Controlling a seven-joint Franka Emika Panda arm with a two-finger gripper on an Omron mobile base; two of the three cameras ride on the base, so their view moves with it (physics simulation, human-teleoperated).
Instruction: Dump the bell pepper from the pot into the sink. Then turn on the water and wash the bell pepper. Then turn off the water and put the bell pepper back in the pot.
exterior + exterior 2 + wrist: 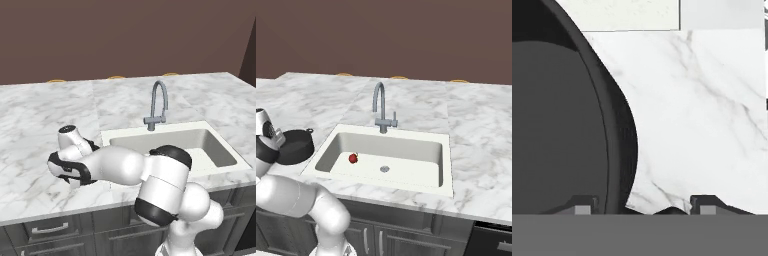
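Note:
The tiny red bell pepper lies on the floor of the white sink, left of the round drain. The black pot stands upright on the marble counter just left of the sink. In the hand view its dark grey inside and black rim take up the left side. My gripper is open and points down at the pot's right edge. One fingertip is over the pot's inside, the other over bare marble, with the rim between them. My arm hides the pot in the left base view.
A grey gooseneck faucet with a side lever stands behind the sink; no water runs from it. White marble counter spreads wide to the left and behind. Dark cabinet drawers sit below the front edge.

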